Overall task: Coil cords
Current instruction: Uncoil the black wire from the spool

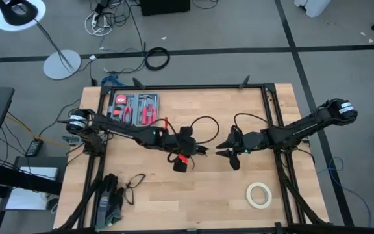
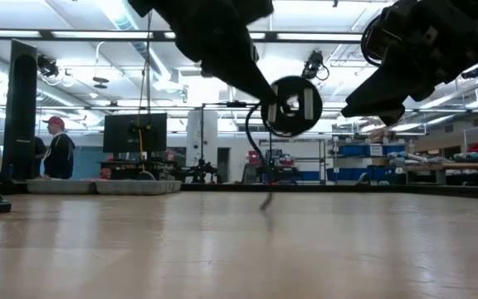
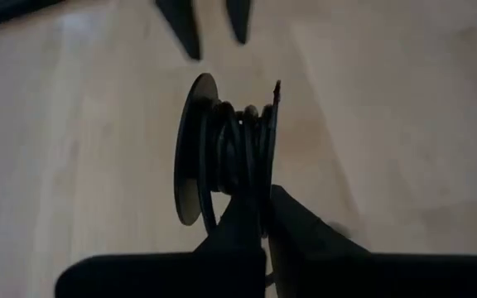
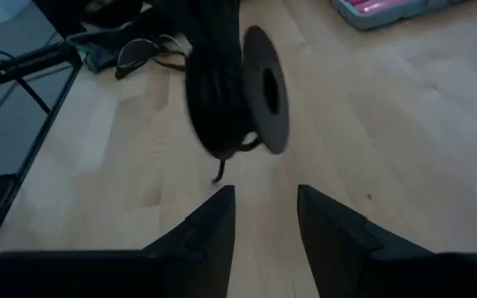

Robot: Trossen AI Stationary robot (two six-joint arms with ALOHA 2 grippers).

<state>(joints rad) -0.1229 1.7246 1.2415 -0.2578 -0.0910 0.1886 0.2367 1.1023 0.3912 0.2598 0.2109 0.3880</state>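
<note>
The thin black cord is wound on a small black spool with two round flanges. The spool also shows in the low view and the right wrist view. A loose cord end hangs below it toward the table. My left gripper is shut on the spool at the table's middle. My right gripper is open and empty just to the right of the spool, its fingers pointing at it without touching. My left gripper pinches the rim of one spool flange between its two fingers. It comes from the table's left, slanting down. The spool is lifted clear of the table with its flanges upright, and the wound cord sits beside the fingers.
A tool case with red-handled pliers lies at the far left of the table. A cream-white tape roll lies at the near right. A black bundle and a thin loop lie at the near left. People stand in the room behind.
</note>
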